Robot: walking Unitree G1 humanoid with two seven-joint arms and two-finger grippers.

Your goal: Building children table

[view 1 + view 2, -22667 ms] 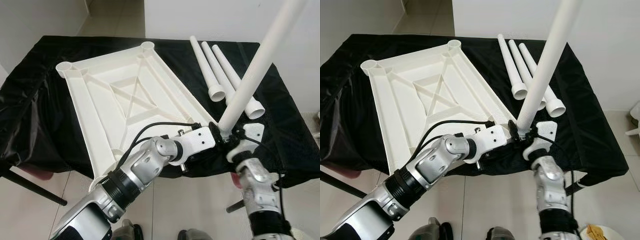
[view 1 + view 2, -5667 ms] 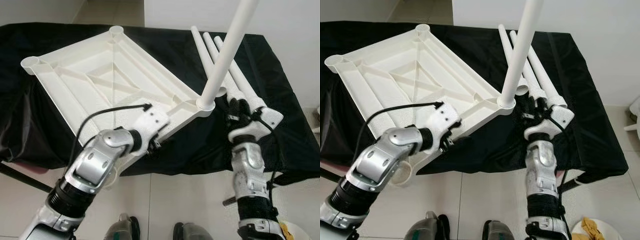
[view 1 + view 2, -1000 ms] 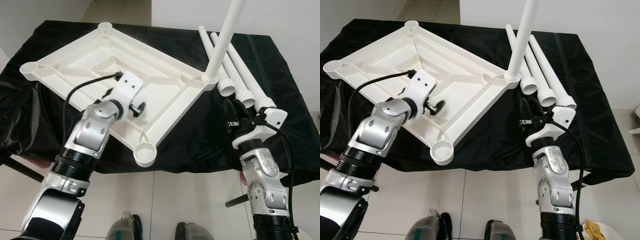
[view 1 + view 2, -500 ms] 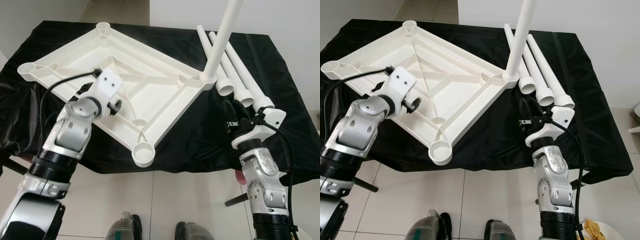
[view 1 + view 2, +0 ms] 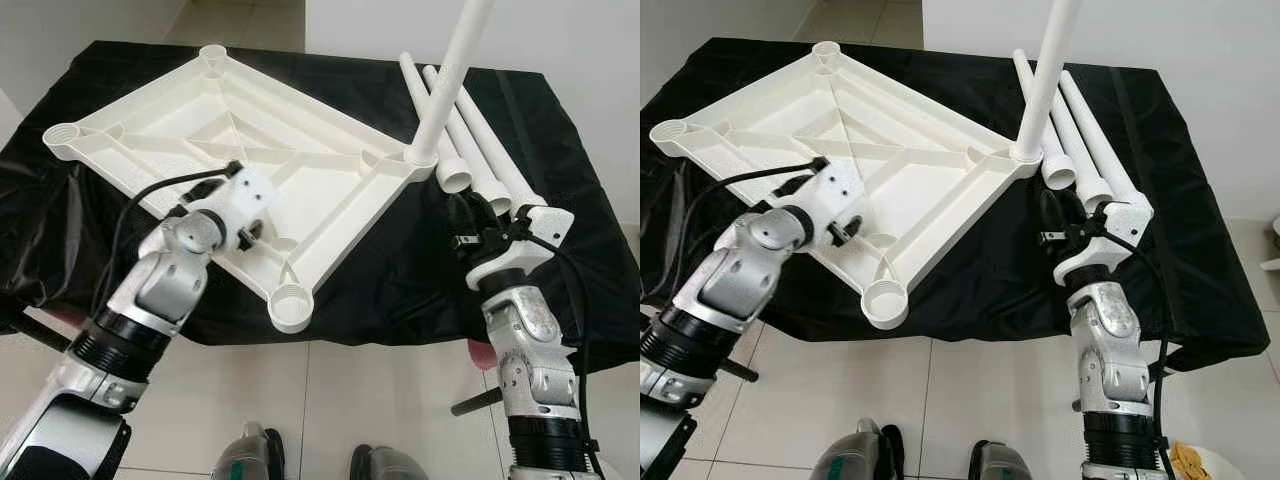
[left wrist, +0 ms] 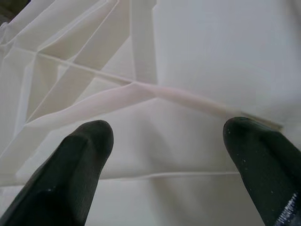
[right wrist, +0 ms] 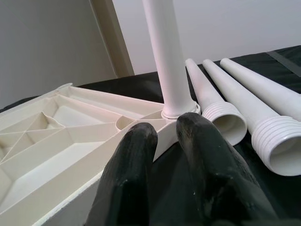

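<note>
Upturned tabletop lying on the black-draped table, one leg standing in its corner socket.
Left end effector is hovering spread open over its ribs; right end effector, nearly closed and empty, is sitting just short of that leg.

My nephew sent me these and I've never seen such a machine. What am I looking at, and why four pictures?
This is a humanoid robot with two silver arms, assembling a child's table. Two pictures come from cameras in its head, looking down; the other two come from a camera on each wrist, looking along that gripper's black fingers.

On a black-covered table lies the white tabletop, upside down, ribs showing. One leg already stands in a corner socket; three loose legs lie beside it.

The left gripper is open over the tabletop's ribs, holding nothing. The right gripper, fingers nearly together, is near the standing leg and holds nothing.
</note>
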